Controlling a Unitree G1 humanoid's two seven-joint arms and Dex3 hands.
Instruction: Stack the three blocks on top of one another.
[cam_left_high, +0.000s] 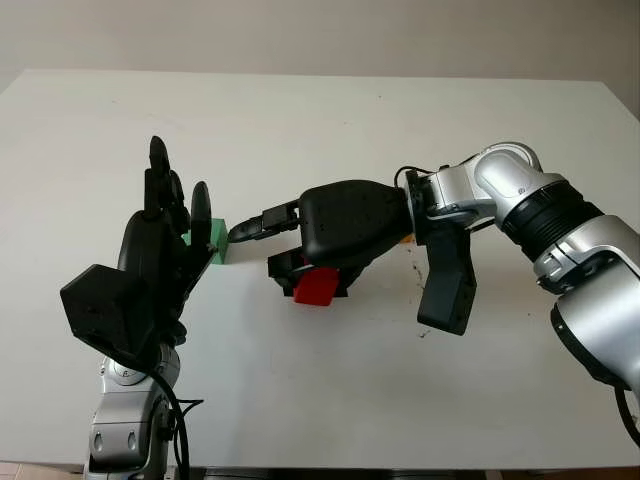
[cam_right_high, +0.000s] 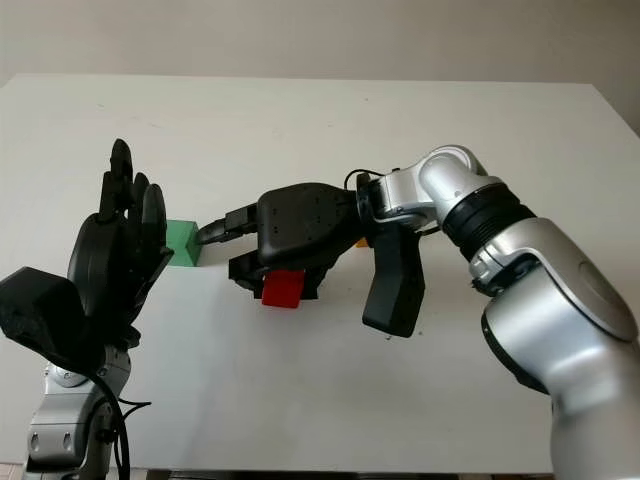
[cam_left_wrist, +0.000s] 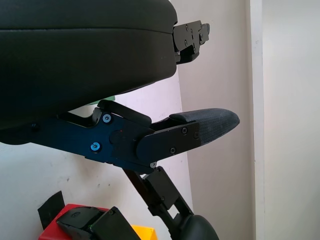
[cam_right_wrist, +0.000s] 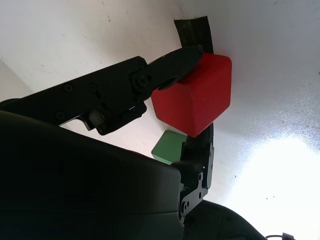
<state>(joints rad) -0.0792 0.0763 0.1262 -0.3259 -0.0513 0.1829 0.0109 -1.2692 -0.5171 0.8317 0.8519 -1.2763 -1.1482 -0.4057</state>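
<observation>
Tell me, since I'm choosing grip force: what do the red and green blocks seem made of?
Red block, gripped by the right robot hand: smooth, matte, evenly coloured, softly rounded edges; probably painted wood or plastic. Green block, on the table: same flat matte look, likely the same material.

White table, pale wall bkgd

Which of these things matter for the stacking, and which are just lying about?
For the job:
- red block, gripped by the right hand
- green block
- yellow block
- left hand, open, raised beside the green block

Lying about:
- white table
- black tape
</observation>
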